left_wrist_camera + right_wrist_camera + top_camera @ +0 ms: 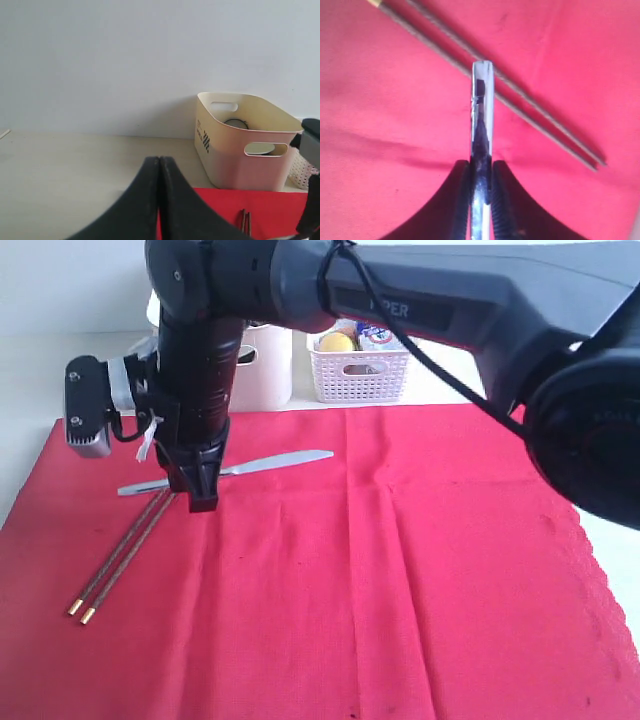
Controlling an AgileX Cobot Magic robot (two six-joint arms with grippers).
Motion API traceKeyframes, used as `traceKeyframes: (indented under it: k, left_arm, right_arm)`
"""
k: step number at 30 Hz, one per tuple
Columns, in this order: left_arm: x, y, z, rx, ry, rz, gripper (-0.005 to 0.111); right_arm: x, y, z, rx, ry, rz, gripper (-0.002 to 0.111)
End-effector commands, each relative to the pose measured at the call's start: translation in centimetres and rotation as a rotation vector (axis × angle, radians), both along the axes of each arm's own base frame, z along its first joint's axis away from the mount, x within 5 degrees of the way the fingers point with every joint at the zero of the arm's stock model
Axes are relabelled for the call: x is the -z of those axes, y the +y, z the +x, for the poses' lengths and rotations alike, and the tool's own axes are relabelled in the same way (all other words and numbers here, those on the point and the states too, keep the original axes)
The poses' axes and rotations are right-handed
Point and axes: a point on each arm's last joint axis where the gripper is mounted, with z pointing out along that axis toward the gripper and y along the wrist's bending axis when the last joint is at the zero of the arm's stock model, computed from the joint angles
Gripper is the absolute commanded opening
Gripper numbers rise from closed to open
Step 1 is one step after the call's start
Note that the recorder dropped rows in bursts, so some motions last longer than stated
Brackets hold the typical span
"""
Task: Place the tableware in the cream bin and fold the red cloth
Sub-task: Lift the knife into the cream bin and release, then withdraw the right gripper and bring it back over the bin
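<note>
White lattice basket at back w/ yellow lemon + printed pack inside; pale tabletop.

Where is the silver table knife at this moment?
In the exterior view, the silver table knife is left of centre over the red cloth, clamped in the right gripper, beside the chopsticks.

The exterior camera looks down across the bright red cloth. My right wrist camera sits close above it, sharing the silver table knife; my left faces the tall cream plastic tub, level, probably farther off.
</note>
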Motion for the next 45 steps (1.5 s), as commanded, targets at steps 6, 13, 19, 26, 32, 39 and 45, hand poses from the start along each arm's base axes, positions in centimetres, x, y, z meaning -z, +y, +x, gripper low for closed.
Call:
traceKeyframes:
  k: [6, 13, 19, 26, 32, 39, 45]
  left_arm:
    - [-0.1, 0.0, 0.0, -0.003, -0.005, -0.003, 0.001]
    - [-0.1, 0.0, 0.0, -0.003, -0.005, -0.003, 0.001]
    - [-0.1, 0.0, 0.0, -0.003, -0.005, -0.003, 0.001]
    - [-0.1, 0.0, 0.0, -0.003, -0.005, -0.003, 0.001]
    - [-0.1, 0.0, 0.0, -0.003, -0.005, -0.003, 0.001]
    - [-0.1, 0.0, 0.0, -0.003, -0.005, -0.003, 0.001]
    - [-0.1, 0.0, 0.0, -0.003, -0.005, -0.003, 0.001]
  right_arm:
    - [-4.8, 0.1, 2.7, 0.091, -0.233, 0.277, 0.000]
    - [-8.5, -0.3, 5.6, 0.225, -0.349, 0.571, 0.000]
    - [-10.8, -1.3, 8.9, 0.427, -0.416, 0.870, 0.000]
    - [-10.8, -2.5, 12.1, 0.676, -0.467, 1.109, 0.000]
    - [-8.2, -2.5, 13.8, 0.848, -0.471, 1.211, 0.000]
    - [-5.4, -2.2, 14.6, 0.893, -0.472, 1.206, 0.000]
    - [-4.5, -2.1, 14.7, 0.907, -0.467, 1.204, 0.000]
